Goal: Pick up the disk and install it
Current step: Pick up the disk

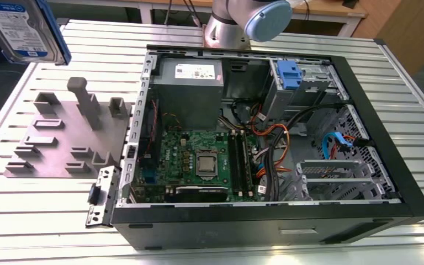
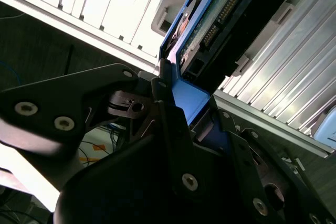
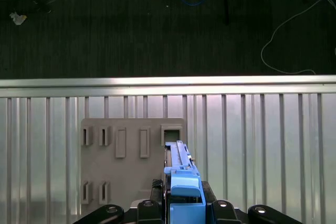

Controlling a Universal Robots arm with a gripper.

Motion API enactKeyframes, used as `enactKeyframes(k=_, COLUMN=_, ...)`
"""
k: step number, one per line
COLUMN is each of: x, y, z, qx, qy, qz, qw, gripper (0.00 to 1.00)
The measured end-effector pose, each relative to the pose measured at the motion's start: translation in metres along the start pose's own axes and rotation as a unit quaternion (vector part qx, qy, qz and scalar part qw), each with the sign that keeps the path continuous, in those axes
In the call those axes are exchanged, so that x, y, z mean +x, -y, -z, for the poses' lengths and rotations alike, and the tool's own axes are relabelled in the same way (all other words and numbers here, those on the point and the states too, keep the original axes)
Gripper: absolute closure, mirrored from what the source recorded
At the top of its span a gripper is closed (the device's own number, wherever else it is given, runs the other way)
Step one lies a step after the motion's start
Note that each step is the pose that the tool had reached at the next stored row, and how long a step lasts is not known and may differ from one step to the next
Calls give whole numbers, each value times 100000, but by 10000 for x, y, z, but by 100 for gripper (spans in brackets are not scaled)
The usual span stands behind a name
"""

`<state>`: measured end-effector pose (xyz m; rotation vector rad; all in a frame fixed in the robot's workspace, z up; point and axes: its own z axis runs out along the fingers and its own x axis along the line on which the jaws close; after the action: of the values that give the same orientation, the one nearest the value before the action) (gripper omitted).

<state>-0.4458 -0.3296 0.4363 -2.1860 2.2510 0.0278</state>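
Ribbed aluminium desk (image 1: 50, 221) carries an open black computer case (image 1: 271, 218) lying on its side. Inside the case are a green motherboard (image 1: 197, 160), a grey metal power supply box (image 1: 190, 88) and a blue plastic latch piece (image 1: 289, 74) in the drive bay. Just beside the case, toward the exterior view's left, sits a flat grey fixture plate (image 1: 57, 138) with slots and upright posts. The silver robot arm (image 1: 234, 25) rises behind the case.

The flat silver-metal disk (image 1: 17, 27), with its white-and-blue label and blue plastic rails, hangs in the air at the exterior view's upper left, tilted and clear of the desk. It is well apart from the case.

In the second wrist view the black fingers (image 2: 170, 124) are closed on the disk (image 2: 220, 19), with a blue rail (image 2: 191, 100) between them. They appear to press on that rail, though the far contact is hidden. The disk's connector edge faces up toward the hand.

In the first wrist view the disk (image 3: 181, 177) stands edge-on over the grey plate (image 3: 131, 171). Beyond the desk's edge lies dark carpet floor (image 3: 157, 24).
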Motion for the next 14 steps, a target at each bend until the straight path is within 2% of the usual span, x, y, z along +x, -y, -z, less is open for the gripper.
enactKeyframes(k=14, x=0, y=0, z=38, qx=3, qy=1, qz=0, qw=100000, gripper=64)
